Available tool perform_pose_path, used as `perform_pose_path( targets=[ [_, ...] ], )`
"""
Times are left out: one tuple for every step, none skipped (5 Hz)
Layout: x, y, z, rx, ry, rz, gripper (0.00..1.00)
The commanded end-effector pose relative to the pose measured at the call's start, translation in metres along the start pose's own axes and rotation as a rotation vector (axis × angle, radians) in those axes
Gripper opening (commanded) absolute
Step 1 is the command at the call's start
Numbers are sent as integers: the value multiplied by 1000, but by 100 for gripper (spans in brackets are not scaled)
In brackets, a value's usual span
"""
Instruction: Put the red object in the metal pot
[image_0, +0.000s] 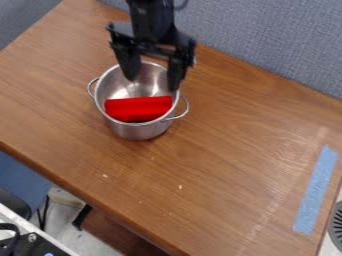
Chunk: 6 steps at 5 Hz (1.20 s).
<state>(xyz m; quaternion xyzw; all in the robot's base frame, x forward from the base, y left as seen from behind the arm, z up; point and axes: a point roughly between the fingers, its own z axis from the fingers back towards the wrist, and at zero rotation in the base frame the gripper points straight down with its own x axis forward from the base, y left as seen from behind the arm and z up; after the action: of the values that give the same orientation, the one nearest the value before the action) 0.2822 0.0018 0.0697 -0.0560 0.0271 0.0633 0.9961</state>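
The gripper (152, 68) hangs over the far rim of the pot (138, 108), pointing down, its two dark fingers (130, 62) spread wide with nothing between them. The fingers stand one to each side above the back part of the pot's opening, and their tips sit at about the level of the rim; whether they touch the metal cannot be told from this view. The black arm rises from the gripper to the top edge of the view. The red object (139, 106) lies inside the pot, flat top up, against the near wall, its straight edge facing the gripper and its curved edge following the pot's inner side. It is clear of the fingers and apart from them. Behind it the bare shiny inside of the pot shows, with the fingers' dark reflection on it. The pot is upright, round and straight-sided, with one small handle showing on its left and one on its right. It stands on a brown wooden table (214, 150), towards the far left part of the top. A strip of blue tape (313, 188) lies on the table near its right edge, well apart from the pot. Beyond the table's far edge is a grey-blue wall (267, 30).
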Motion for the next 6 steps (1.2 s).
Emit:
perform_pose_path(
  targets=[
    [-6, -43, -5, -7, -27, 70, 100],
    [-20, -61, -24, -25, -26, 172, 100],
    [-19, -31, 7, -15, -29, 95, 100],
    [-21, 8, 38, -26, -47, 32, 100],
    [-56, 19, 66, -31, -5, -120, 100],
    [-79, 17, 70, -24, 4, -281, 100]
  ],
)
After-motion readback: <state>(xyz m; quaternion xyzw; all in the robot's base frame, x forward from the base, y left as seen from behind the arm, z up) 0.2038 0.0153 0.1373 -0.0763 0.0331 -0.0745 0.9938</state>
